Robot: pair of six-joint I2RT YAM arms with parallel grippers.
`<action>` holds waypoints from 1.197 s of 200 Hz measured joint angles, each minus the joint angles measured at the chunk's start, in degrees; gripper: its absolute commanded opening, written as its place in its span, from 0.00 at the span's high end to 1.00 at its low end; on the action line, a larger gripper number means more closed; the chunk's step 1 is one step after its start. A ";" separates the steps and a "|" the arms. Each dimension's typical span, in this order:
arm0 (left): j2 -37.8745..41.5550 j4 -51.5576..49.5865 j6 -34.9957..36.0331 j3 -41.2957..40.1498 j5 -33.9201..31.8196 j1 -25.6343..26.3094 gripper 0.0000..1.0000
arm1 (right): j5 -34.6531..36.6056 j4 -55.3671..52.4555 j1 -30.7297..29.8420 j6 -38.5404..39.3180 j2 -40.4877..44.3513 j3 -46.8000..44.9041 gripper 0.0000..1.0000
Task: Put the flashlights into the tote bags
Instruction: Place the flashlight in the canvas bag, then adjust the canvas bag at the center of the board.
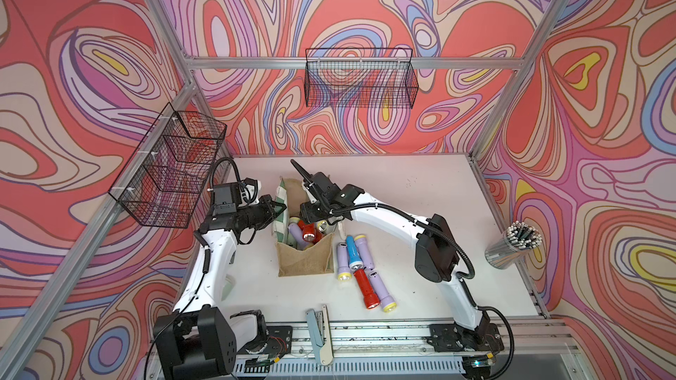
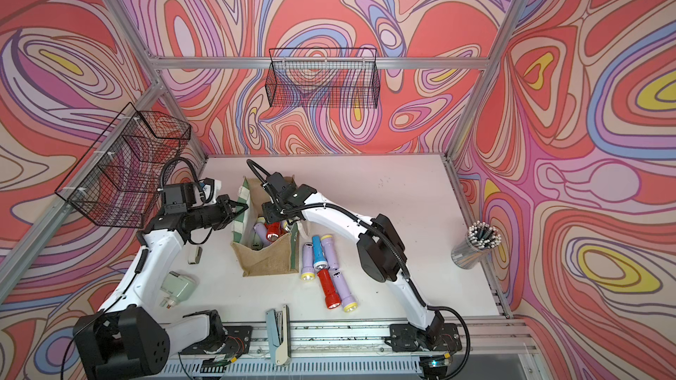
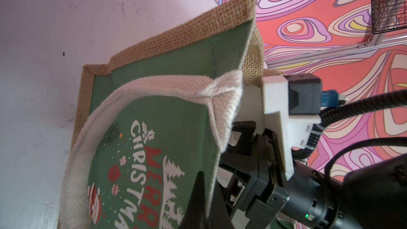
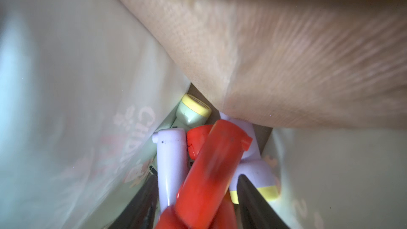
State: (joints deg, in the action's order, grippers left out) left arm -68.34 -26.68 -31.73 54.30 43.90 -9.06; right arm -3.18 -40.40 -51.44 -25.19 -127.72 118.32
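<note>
Jute tote bag point(image 1: 305, 261), one, tan with green-and-white printed side panels and white handles; it stood upright, mouth open, between the two grippers.

Flashlights inside the bag, five seen under the right gripper point(image 4: 198, 179): two lilac, two red, one pale green flashlight point(image 4: 191, 111) with a yellow rim.

Flashlights loose on the tabletop point(image 1: 420, 184), five, just outside the bag under the right forearm, nearer the arm bases than the right gripper: three lilac flashlights point(image 1: 342, 255), one blue flashlight point(image 1: 353, 252), one red flashlight point(image 1: 363, 286).

Black wire baskets, two: back basket point(image 1: 360, 78) on the wall far beyond both grippers, side basket point(image 1: 168, 169) behind the left gripper point(image 1: 281, 209). Cup point(image 1: 512, 250) of white-tipped sticks, one, well past the right elbow. Stapler point(image 1: 316, 327), one, pale blue, on the rail between the arm bases.

Surface pale, matt and scuffed. Walls swirled in red, lilac, blue and yellow, on an aluminium frame.

Left gripper was clenched on the rim of the side panel nearest it. Right gripper sat inside the bag mouth, jaws parted and loose about a blurred red flashlight point(image 4: 211, 161). That flashlight's long axis ran along the fingers, tail end pointing away from the gripper into the bag, wide head nearest the wrist.

Loose flashlights lay with long axes running roughly from the grippers toward the arm bases. Four lenses faced the bases; one lilac lens faced back toward the gripper
</note>
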 measured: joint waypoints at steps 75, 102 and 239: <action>0.09 0.28 0.00 0.00 -0.02 -0.04 1.00 | 10.64 -1.51 0.04 5.68 8.96 -0.11 0.36; 0.09 0.31 0.02 0.00 -0.02 -0.04 1.00 | 15.98 -1.31 0.07 7.21 14.56 -1.99 0.34; 0.33 0.26 0.17 0.00 -0.20 -0.04 1.00 | 18.25 -11.76 1.66 2.71 8.61 -1.01 0.61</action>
State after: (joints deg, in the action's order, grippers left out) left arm -68.01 -26.41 -31.55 54.30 43.70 -9.10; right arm 15.07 -52.16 -49.78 -22.48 -119.11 117.32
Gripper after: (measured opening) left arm 0.051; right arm 0.496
